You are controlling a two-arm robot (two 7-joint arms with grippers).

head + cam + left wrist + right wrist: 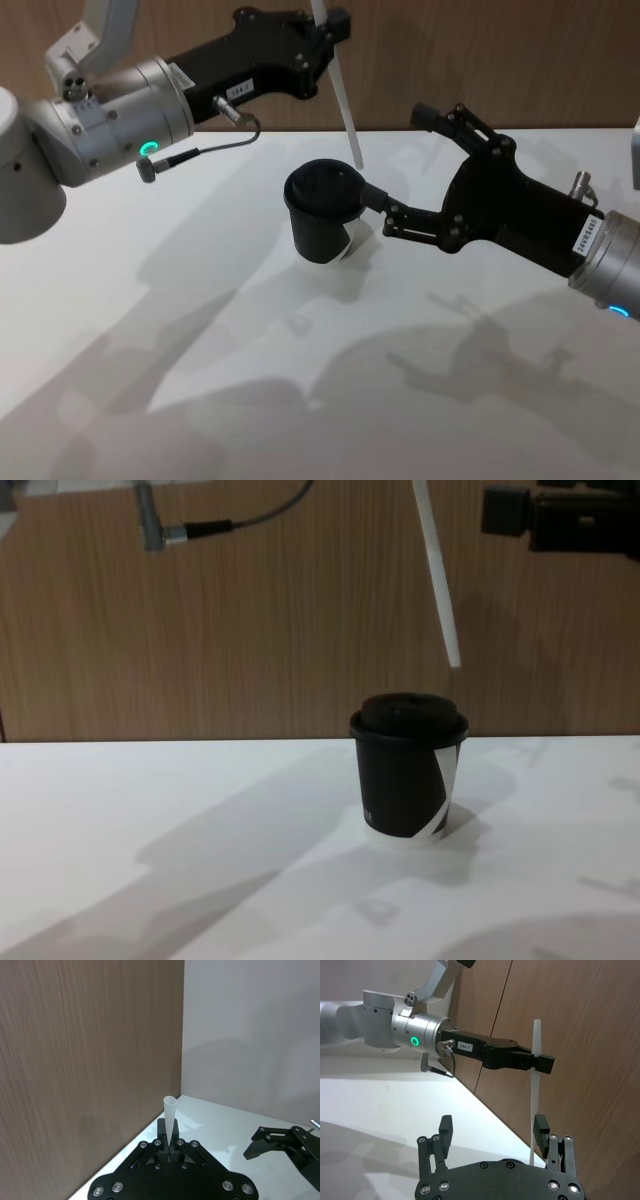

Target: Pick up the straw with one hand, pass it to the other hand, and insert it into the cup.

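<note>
A: Checking left gripper. Fingers?
B: Pressed together on straw, pinching near upper end. Raised high, at 12 o'clock from cup.
A: Straw pose?
B: Tilted, hanging down. Lower tip in air at about 1 o'clock of lid, above it, not touching, not inserted.
A: Cup?
B: Upright on white table, lid on.
A: Right gripper?
B: At 3 o'clock of cup, fingers spread wide, gripping nothing. Lower finger just beside cup rim; cannot tell about contact.
</note>
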